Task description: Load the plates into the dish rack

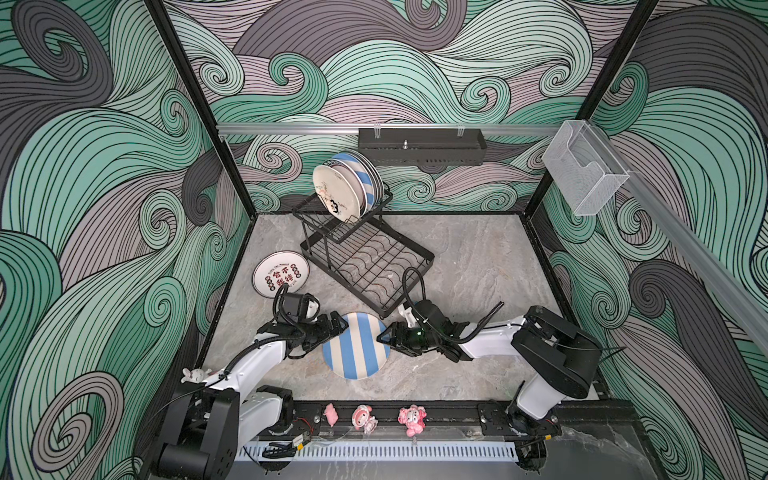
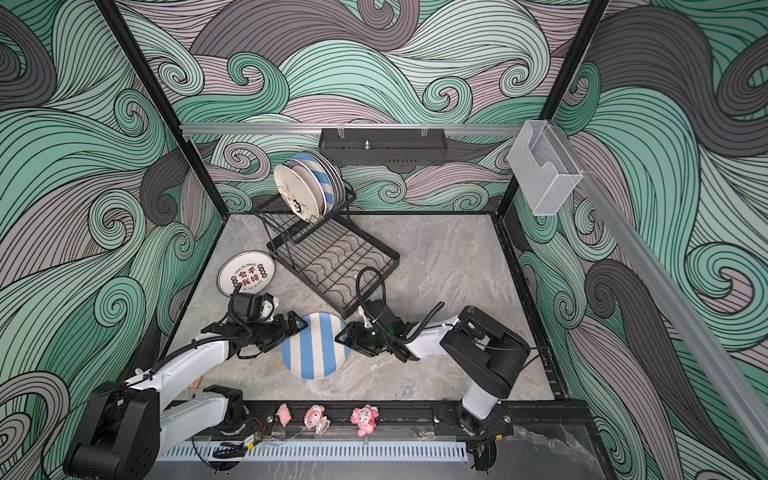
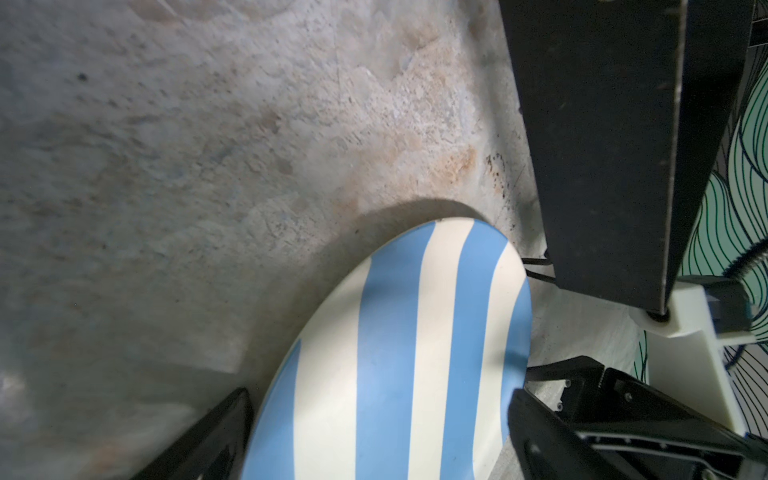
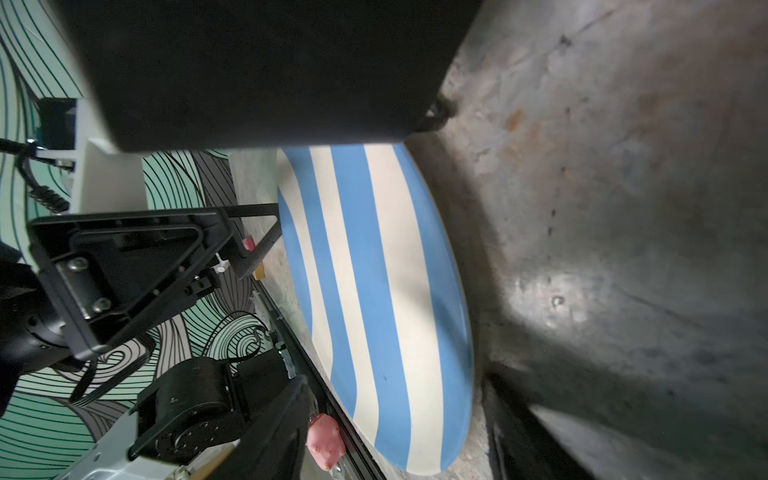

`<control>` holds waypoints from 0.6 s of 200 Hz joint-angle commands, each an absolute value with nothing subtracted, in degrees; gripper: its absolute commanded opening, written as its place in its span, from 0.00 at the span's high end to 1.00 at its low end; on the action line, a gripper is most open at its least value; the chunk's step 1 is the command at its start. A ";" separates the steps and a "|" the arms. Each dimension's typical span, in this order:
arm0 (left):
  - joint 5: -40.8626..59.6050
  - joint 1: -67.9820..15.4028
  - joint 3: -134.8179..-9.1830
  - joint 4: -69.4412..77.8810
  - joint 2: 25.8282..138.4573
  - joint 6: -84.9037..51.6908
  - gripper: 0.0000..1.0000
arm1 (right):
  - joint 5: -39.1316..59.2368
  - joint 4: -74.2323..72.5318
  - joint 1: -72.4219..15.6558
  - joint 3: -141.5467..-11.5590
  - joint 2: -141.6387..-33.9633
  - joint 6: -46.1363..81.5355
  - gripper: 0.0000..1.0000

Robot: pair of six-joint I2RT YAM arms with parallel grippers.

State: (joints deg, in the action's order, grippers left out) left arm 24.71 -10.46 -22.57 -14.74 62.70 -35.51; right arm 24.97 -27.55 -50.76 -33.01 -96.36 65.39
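Observation:
A blue-white striped plate (image 1: 356, 347) (image 2: 316, 347) lies low over the table's front middle, its far edge raised with a shadow beneath. My left gripper (image 1: 337, 325) (image 3: 380, 392) is open at its left rim, fingers wide apart. My right gripper (image 1: 384, 336) (image 4: 399, 378) stands open around the opposite rim, with gaps on both sides. The black wire dish rack (image 1: 365, 257) (image 2: 332, 257) sits behind, and several plates (image 1: 338, 195) (image 2: 299, 191) stand upright in its upper basket. A white plate with red characters (image 1: 281, 274) (image 2: 247, 274) rests at the left wall.
A black perforated trough shelf (image 1: 422, 145) hangs on the back rail and a clear plastic box (image 1: 586, 174) on the right rail. Pink figurines (image 1: 365, 417) line the front rail. The grey stone table (image 1: 478, 270) runs to the patterned walls.

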 commanded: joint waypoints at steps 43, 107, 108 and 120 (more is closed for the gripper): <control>26.02 -11.33 -20.92 -17.13 63.31 -36.03 0.01 | 24.69 -27.25 -50.87 -32.48 -96.13 64.87 0.53; 26.19 -11.38 -20.12 -17.62 62.06 -36.39 0.02 | 25.63 -28.72 -51.15 -33.43 -94.66 63.31 0.72; 26.19 -11.36 -20.12 -17.64 62.10 -36.39 0.01 | 25.65 -28.73 -51.15 -33.46 -94.61 63.29 0.72; 26.19 -11.38 -20.13 -17.79 61.89 -36.54 0.01 | 26.15 -28.73 -51.28 -34.06 -94.84 63.08 0.73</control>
State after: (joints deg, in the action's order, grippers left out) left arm 25.12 -10.70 -21.65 -14.04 61.65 -35.57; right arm 25.32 -26.35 -50.85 -32.91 -96.05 64.23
